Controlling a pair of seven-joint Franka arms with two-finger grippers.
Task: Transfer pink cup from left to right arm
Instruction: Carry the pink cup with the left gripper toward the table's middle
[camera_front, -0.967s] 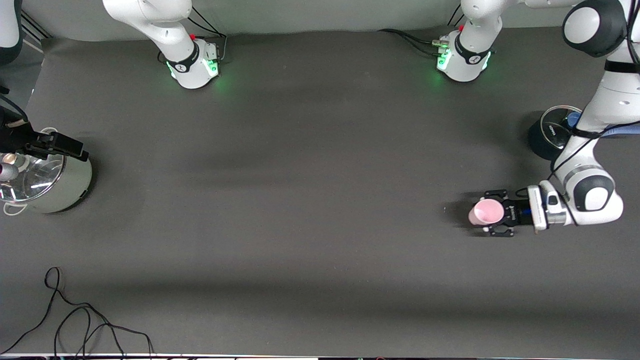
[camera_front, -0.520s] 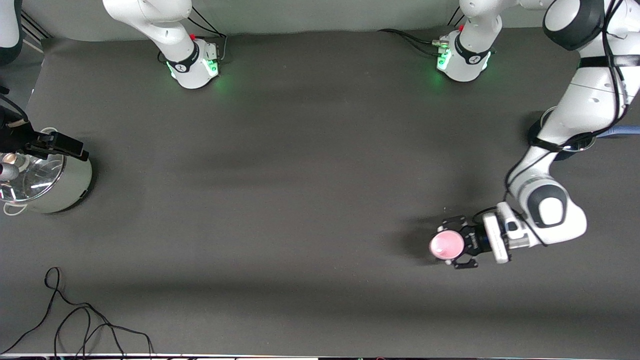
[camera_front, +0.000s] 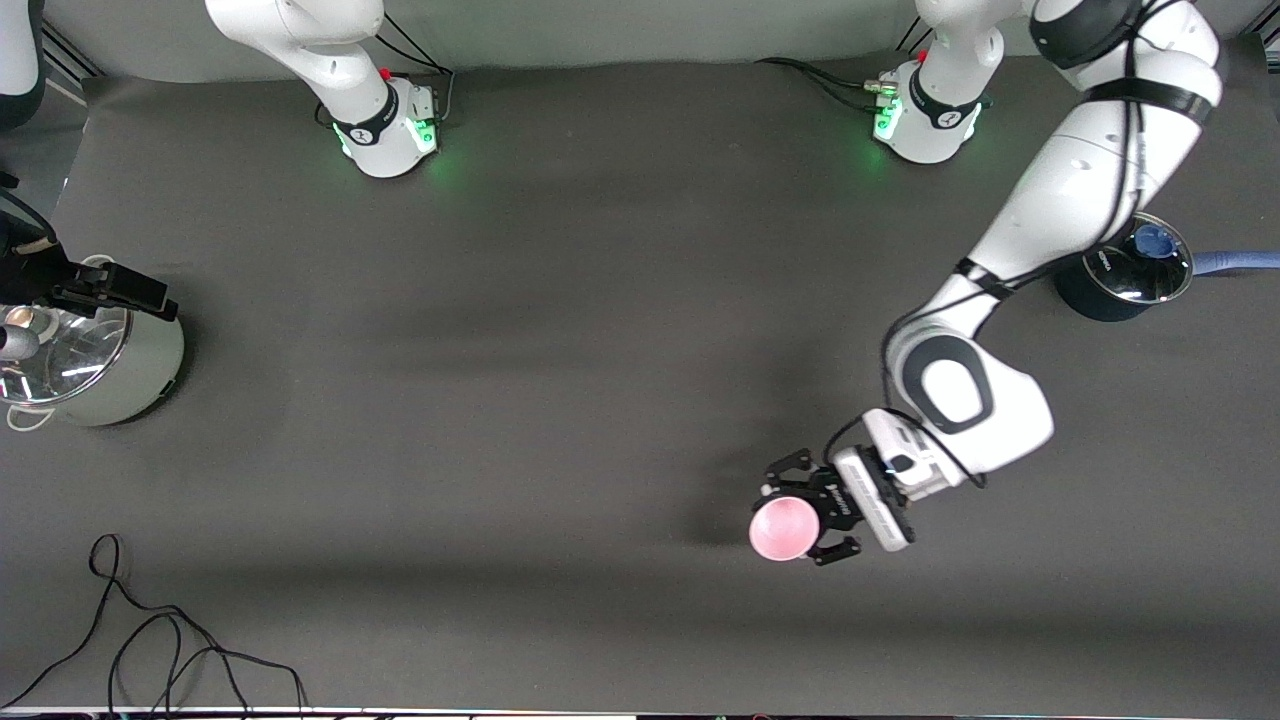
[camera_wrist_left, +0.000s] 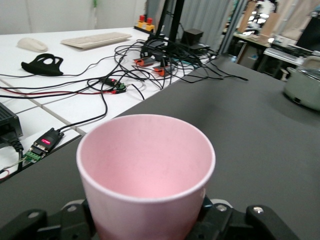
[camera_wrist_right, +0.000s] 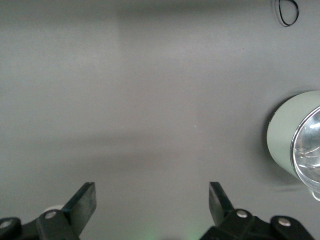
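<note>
The left gripper (camera_front: 800, 508) was clamped on a small pale-pink tapered plastic cup (camera_front: 783, 528), fingers pressed to its sides near the base. The cup was held in the air over bare dark-grey table mat (camera_front: 600, 400), toward the left arm's end. It was roughly upright, long axis near vertical, open mouth aimed up & roughly toward the front camera, which looked into its round rim.

The right gripper (camera_wrist_right: 152, 205) hung with its fingers (camera_wrist_right: 84, 199) spread wide apart, holding nothing, over the mat beside a pale-green lidded metal pot (camera_front: 95, 365) at the right arm's end; that arm waited there.

Left wrist view showed the cup (camera_wrist_left: 146, 172) close up w/ an empty interior, plus a white bench w/ cables (camera_wrist_left: 125, 80) off the table edge, unseen from the front. Right wrist view showed the pot's side & glass lid (camera_wrist_right: 297, 142). The front view showed a dark blue saucepan (camera_front: 1120, 275) partly under the left arm, and a loose black cable (camera_front: 150, 640) on the mat.
</note>
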